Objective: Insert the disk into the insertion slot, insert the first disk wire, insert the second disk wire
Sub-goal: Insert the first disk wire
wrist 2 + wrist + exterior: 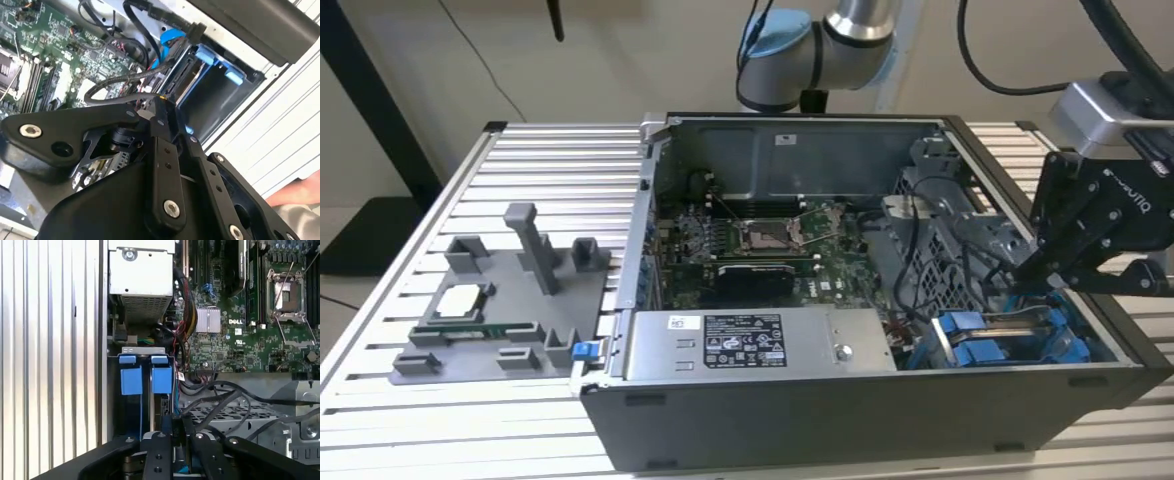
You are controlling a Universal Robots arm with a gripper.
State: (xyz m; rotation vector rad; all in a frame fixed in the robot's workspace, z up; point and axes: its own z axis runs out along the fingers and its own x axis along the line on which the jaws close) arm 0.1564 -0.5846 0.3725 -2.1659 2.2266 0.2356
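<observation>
The disk (191, 79) sits in the insertion slot (1027, 322) of the drive cage, its blue carrier (161, 379) beside a second blue carrier (131, 380). My gripper (1017, 272) hangs over the cage at the exterior view's right. It is shut on the black connector of a disk wire (178, 426), right at the disk's rear edge (176, 75). The wire's black sleeved cable (117, 82) loops back toward the motherboard. A blue cable (169, 42) with a black plug (196, 31) runs to the same edge. In the second wrist view my gripper (161, 102) hides the contact point.
The open computer case (854, 410) lies on a slatted table (454, 420). Inside it are the motherboard (761, 240), a power supply (747, 345) and loose black cables (225, 400). A grey fixture with parts (494, 300) stands at the exterior view's left.
</observation>
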